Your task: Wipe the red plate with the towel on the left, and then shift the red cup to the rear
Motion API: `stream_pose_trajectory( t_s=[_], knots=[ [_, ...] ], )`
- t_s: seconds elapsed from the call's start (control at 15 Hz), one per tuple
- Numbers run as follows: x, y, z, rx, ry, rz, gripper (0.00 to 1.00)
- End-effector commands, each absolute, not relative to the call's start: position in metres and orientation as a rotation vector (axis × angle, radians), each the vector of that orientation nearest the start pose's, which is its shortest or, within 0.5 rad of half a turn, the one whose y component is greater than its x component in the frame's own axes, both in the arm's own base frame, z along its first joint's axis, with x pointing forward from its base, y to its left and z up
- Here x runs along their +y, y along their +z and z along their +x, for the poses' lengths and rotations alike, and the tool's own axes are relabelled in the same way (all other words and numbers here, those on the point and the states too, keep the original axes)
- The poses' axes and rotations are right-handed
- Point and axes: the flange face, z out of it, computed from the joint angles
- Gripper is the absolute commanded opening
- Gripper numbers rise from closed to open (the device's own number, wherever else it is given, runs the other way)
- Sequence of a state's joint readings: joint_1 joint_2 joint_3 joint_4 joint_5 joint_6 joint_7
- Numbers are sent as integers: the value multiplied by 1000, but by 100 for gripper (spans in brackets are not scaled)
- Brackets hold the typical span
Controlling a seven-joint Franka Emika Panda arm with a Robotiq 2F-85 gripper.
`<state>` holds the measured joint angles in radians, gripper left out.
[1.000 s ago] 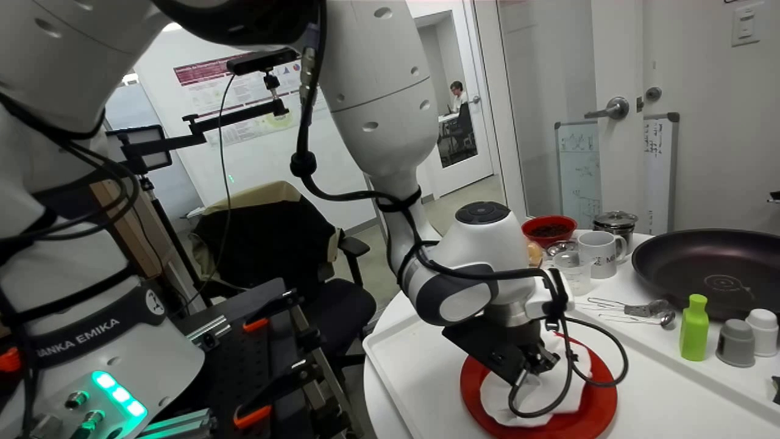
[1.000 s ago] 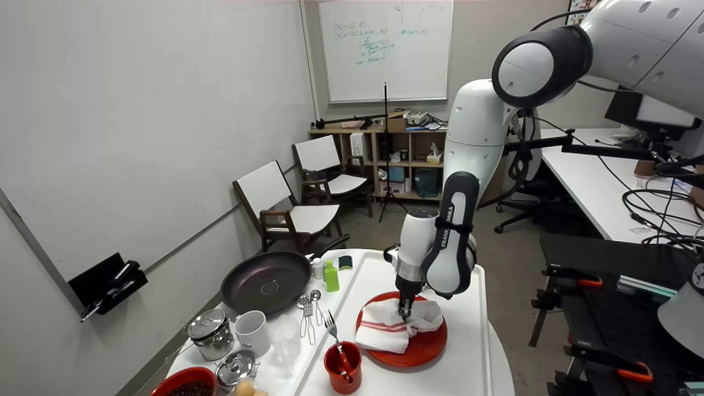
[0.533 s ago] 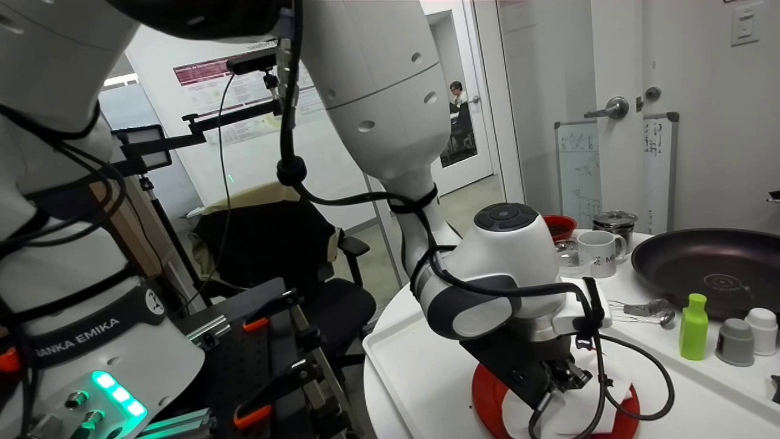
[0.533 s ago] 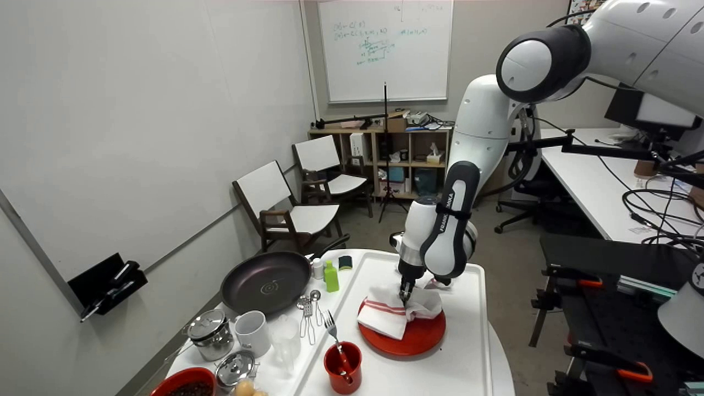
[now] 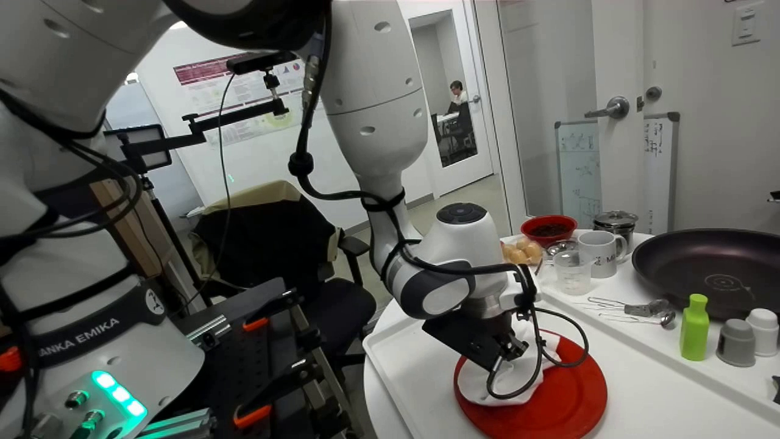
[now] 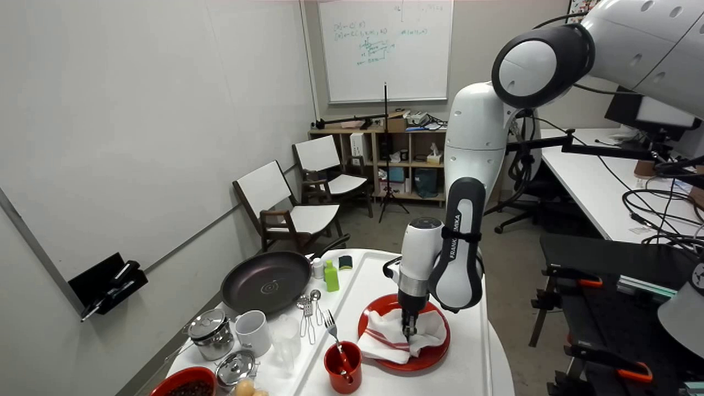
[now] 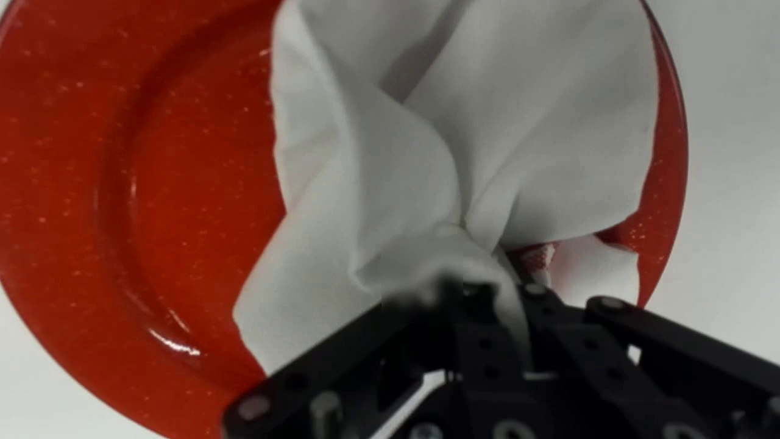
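The white towel (image 7: 396, 183), with red stripes along one part, lies bunched on the glossy red plate (image 7: 183, 201). In the wrist view my gripper (image 7: 487, 274) is shut on a fold of it; the cloth covers the fingertips. Both exterior views show the gripper (image 6: 408, 331) pointing down onto the towel (image 6: 379, 338), over the plate (image 5: 573, 390). Much of the plate is bare beside the cloth. The red cup (image 6: 335, 379) stands upright near the plate in an exterior view, a fork leaning in it. In the view with the robot base it is hidden.
A white tray (image 5: 420, 372) lies under the plate. Beyond its rim stand a dark frying pan (image 6: 247, 286), a green bottle (image 6: 331, 278), a white mug (image 6: 250, 333), a steel pot (image 6: 212, 341) and a red bowl (image 5: 551, 241). Several metal utensils (image 6: 308, 319) lie there too.
The gripper went away from the red cup, then came back past its earlier place toward the cup, the towel moving with it. The plate slid slightly along both ways. The grip stayed the same.
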<state>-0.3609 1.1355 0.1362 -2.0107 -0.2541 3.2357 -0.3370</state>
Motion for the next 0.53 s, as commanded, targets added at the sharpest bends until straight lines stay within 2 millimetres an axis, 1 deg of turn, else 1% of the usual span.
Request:
stream_pose_trajectory(
  t_s=[0.0, 0.2, 0.33, 0.47],
  knots=[
    [-85, -79, 502, -410, -248, -3024, 1],
    [-125, -69, 511, -237, -293, -3039, 1],
    [-149, -64, 514, -153, -322, -3048, 1],
    [-166, -61, 515, -107, -344, -3057, 1]
  ],
)
